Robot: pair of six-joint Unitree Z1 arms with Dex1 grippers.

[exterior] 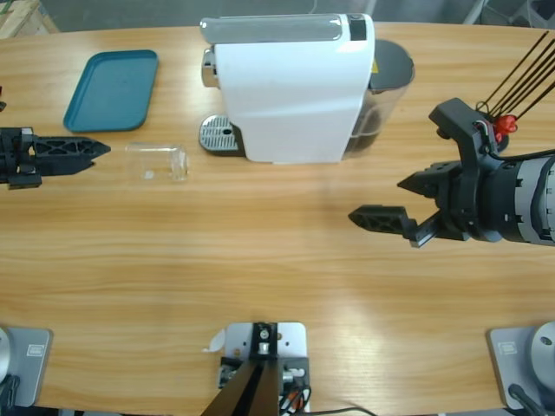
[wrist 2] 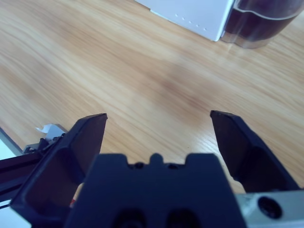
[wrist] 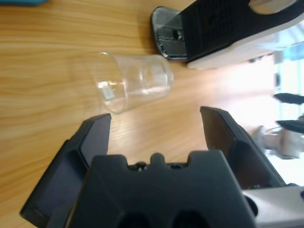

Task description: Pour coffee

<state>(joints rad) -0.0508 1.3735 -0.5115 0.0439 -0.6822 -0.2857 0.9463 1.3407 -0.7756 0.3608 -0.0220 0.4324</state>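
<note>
A small clear glass (exterior: pixel 157 162) lies on its side on the wooden table, left of the white coffee machine (exterior: pixel 290 87). It looks empty, and no coffee is in view. My left gripper (exterior: pixel 102 149) points at the glass from the left edge, a short gap away. In the left wrist view the left gripper (wrist: pixel 154 116) is open, with the glass (wrist: pixel 135 88) just beyond its jaws. My right gripper (exterior: pixel 392 201) hovers open over bare table at the right, below the machine's dark water tank (exterior: pixel 390 82). Nothing sits between the right gripper's (wrist 2: pixel 159 115) fingers.
A teal tray (exterior: pixel 113 89) lies at the back left. The machine's metal drip grate (exterior: pixel 218 134) juts out toward the glass. Black cables with a red fitting show at the far right, behind the right arm.
</note>
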